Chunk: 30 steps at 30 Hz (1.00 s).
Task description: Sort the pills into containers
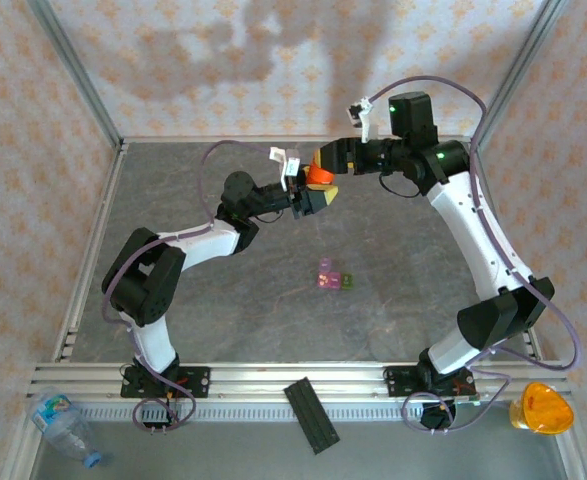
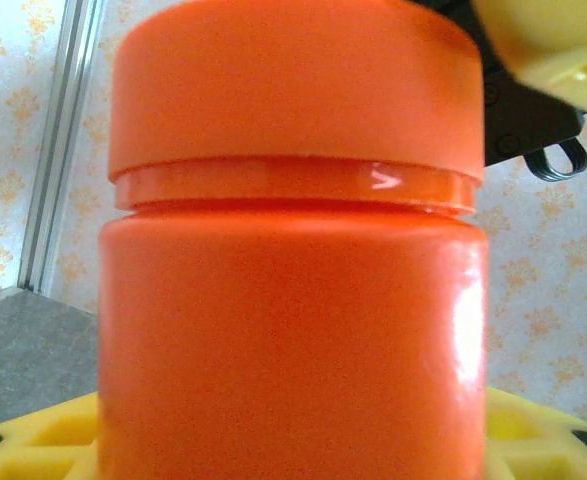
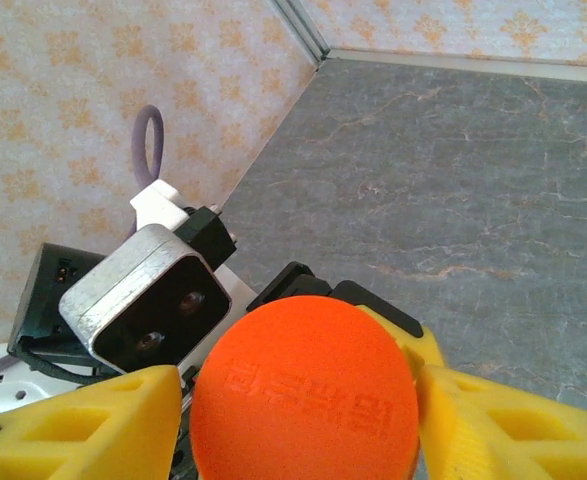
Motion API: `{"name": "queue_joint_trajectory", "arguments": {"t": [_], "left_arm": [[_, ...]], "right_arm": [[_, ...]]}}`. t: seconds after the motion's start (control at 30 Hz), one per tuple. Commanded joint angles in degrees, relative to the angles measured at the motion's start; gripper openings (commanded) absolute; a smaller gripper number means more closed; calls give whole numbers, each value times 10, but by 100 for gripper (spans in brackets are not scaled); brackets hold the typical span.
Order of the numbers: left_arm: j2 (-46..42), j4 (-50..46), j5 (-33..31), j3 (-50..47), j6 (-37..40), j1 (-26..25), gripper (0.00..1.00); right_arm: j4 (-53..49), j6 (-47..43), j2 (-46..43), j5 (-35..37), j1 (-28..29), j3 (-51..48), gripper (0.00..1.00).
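Observation:
The orange bottle point(image 1: 320, 176) is held up in the air above the back of the table, between the two arms. My left gripper point(image 1: 311, 196) is shut on its body point(image 2: 293, 330), with a yellow finger point(image 2: 33, 440) at each side. From above, my right gripper point(image 3: 298, 430) is closing on the bottle's round orange cap point(image 3: 303, 390), its yellow fingers point(image 3: 83, 420) at both sides. The containers point(image 1: 333, 278), a pink-purple box joined to a small green one, lie on the grey table at the middle, well below the bottle. The pills are out of view.
A plastic water bottle point(image 1: 63, 425), a black flat piece point(image 1: 313, 415) and an orange-yellow object point(image 1: 541, 408) lie in front of the metal rail point(image 1: 293, 378). Patterned walls close in the table at the back and sides.

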Motion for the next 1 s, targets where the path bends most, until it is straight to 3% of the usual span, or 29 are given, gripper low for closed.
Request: {"name": "queue_joint_trajectory", "arguments": {"t": [0.0,0.27,0.4,0.77,0.97], "left_arm": [[5,27,12,22,-9,1,0],[4,26,5,22,-6,0,0],[-6,19,-31,11,15,-2,0],[-72,-30,-330,-70,241,-66,0],[-69,-37,-452,-74,321,-108,0]], "right_arm": [[-5,-7,2,-13,2,16,57],[-4,-5,2,-21,2,3,42],[34,24,-12,-5,10,-38,40],[235,182,-51,202,107,-223,37],[290,233,-33,271,155,-245,36]]}}
